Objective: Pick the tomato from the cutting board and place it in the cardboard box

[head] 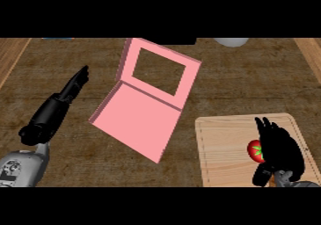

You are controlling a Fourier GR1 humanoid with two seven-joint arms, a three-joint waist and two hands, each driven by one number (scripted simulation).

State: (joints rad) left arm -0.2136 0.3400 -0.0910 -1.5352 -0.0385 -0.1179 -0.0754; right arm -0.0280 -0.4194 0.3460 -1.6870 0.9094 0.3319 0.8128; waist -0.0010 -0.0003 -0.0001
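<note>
Dark brown countertop (253,83) fills my view, with paler wood strips running along its left and right edges. My right hand (278,147) hangs over the cutting board (221,149) at the lower right, fingers straight and pointing away from me, not curled on anything. Just to their left, the red tomato (255,150) with its green star of a stem lies on the board, partly hidden under my hand. I cannot tell whether I touch it. Left of the board stands the pink box (146,103), its flat panel sloping toward me and a framed opening at the far end. My left hand (73,85) rests open at the left, fingers straight.
</note>
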